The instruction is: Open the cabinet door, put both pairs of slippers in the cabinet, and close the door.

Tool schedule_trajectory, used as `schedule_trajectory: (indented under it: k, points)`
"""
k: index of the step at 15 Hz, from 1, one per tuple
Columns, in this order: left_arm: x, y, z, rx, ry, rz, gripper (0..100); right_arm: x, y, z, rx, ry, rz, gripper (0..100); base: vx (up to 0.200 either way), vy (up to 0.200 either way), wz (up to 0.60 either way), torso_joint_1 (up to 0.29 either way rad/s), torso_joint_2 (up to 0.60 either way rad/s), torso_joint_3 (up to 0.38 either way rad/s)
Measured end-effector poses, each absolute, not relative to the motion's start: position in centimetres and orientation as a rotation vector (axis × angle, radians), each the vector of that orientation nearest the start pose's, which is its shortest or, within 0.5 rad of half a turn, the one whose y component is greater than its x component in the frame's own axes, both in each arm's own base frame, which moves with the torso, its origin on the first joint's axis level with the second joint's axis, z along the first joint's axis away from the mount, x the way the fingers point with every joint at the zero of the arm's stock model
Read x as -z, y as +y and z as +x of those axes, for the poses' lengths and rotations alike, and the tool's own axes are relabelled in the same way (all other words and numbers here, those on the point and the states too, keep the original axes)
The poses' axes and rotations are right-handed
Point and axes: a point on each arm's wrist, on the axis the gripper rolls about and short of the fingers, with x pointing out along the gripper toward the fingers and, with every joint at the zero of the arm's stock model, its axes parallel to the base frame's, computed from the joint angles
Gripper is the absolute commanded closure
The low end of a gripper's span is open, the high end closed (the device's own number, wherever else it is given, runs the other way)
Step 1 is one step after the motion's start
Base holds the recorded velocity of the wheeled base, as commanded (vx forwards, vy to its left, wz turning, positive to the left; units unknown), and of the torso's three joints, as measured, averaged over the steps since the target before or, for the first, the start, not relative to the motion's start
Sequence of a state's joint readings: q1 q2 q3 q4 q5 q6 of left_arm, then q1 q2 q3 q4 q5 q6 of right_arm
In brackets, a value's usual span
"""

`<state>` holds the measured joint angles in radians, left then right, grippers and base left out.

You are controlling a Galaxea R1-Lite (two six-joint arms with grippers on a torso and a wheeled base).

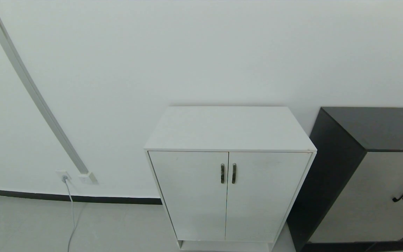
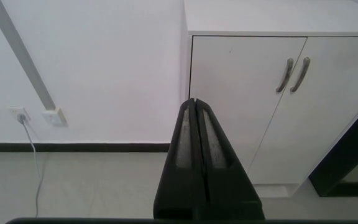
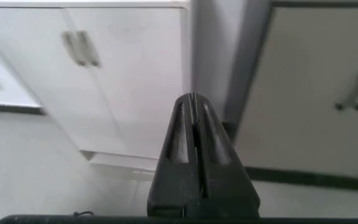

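My left gripper (image 2: 195, 102) and right gripper (image 3: 193, 97) sit closed, empty; the stiff door (image 1: 191, 196) should pull easy by its handle (image 1: 222, 173).

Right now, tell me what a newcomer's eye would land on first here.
The white cabinet stands centre against the wall, both doors shut, its two handles side by side. A black cabinet stands to its right. The left gripper and right gripper are shut and empty.
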<state>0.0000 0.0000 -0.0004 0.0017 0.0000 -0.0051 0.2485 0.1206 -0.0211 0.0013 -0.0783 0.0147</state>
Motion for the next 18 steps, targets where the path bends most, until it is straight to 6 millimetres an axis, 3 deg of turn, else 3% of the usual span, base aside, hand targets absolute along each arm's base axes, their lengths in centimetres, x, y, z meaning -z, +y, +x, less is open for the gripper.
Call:
schedule_trajectory:
  k: [3, 15, 18]
  points:
    - [-7.57, 0.00, -2.29, 0.000, 0.000, -0.005, 100, -7.84, -0.39, -1.47, -0.216, 0.100, -0.031, 100, 0.000, 0.000, 0.00, 0.000, 0.00, 0.000]
    - [-7.57, 0.00, -2.29, 0.001, 0.000, -0.004, 100, -7.72, -0.05, -1.69, 0.035, 0.080, -0.001, 100, 0.000, 0.000, 0.00, 0.000, 0.00, 0.000]
    - [-7.57, -0.01, -2.29, 0.003, 0.000, 0.004, 100, -7.65, -0.03, -2.05, 0.027, 0.032, 0.015, 100, 0.000, 0.000, 0.00, 0.000, 0.00, 0.000]
